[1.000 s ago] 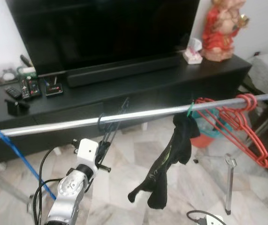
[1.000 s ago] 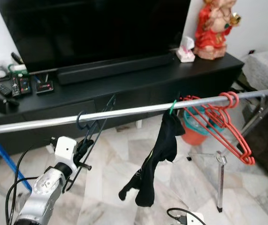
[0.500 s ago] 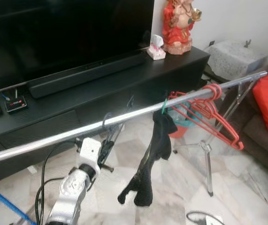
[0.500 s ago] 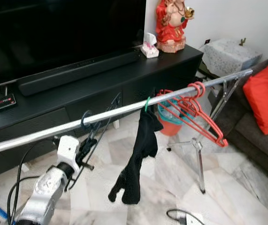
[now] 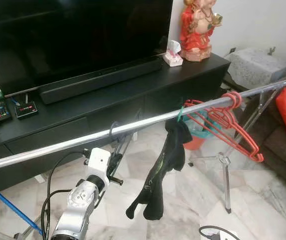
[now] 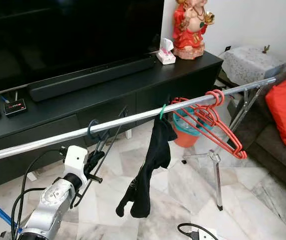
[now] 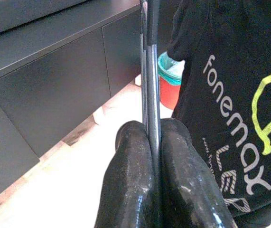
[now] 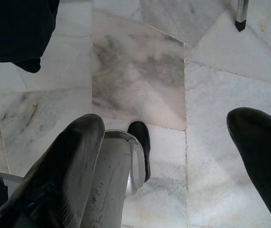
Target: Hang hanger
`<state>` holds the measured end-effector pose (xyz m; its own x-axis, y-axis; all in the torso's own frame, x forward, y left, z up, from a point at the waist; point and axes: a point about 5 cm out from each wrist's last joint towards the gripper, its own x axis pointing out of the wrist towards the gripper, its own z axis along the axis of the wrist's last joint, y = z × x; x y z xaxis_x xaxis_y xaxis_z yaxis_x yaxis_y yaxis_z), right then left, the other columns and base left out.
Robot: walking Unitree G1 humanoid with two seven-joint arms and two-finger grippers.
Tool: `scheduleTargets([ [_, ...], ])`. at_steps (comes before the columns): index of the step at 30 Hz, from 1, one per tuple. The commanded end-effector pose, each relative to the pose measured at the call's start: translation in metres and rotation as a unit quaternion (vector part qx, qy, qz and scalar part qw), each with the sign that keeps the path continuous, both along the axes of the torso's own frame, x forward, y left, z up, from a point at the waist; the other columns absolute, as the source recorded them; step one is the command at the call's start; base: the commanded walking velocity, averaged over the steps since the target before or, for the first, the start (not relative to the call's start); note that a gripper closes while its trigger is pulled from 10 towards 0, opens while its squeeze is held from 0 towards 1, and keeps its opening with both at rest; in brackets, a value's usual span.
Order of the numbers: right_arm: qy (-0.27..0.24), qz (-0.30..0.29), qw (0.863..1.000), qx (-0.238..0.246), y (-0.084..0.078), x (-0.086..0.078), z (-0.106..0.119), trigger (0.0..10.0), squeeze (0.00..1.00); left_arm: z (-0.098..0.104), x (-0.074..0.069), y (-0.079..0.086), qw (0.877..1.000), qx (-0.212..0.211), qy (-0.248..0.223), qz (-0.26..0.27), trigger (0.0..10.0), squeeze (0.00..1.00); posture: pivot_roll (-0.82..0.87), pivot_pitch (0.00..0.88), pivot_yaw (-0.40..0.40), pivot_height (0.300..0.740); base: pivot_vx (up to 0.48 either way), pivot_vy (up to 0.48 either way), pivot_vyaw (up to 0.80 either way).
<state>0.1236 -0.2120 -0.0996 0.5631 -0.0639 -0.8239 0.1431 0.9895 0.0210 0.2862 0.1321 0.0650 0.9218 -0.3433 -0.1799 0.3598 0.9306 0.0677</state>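
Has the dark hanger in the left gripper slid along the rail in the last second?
Yes. The dark hanger, clamped by the left gripper, hooks the rail closer to the black shirt than before.

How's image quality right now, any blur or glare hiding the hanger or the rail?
Eye views: sharp, evenly lit, only soft shine along the rail. Left wrist view: bright, crisp on the fingers pinching the hanger. Right wrist view: floor sharp, near fingers soft-edged.
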Motion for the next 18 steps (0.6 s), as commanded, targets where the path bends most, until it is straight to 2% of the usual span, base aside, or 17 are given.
scheduleTargets([
  [1, 0.000, 0.000, 1.000, -0.001, -0.0003, -0.0005, -0.0001, 10.0, 0.00, 0.0017, 0.0022, -0.0014, 1.000, 0.004, 0.005, 0.004, 10.0, 0.00, 0.04, 0.000, 0.001, 0.740, 0.000, 0.000, 0.00],
  [8, 0.000, 0.000, 1.000, -0.001, -0.0002, -0.0008, -0.0001, 10.0, 0.00, 0.0043, 0.0094, -0.0025, 0.999, 0.002, 0.005, 0.042, 10.0, 0.00, 0.04, 0.000, 0.002, 0.740, 0.000, 0.000, 0.00],
  [18, 0.001, 0.001, 1.000, 0.000, 0.0000, -0.0010, -0.0003, 10.0, 0.00, 0.0026, 0.0094, 0.0017, 0.998, 0.016, 0.009, 0.068, 10.0, 0.00, 0.04, 0.000, 0.002, 0.740, 0.000, 0.000, 0.00],
])
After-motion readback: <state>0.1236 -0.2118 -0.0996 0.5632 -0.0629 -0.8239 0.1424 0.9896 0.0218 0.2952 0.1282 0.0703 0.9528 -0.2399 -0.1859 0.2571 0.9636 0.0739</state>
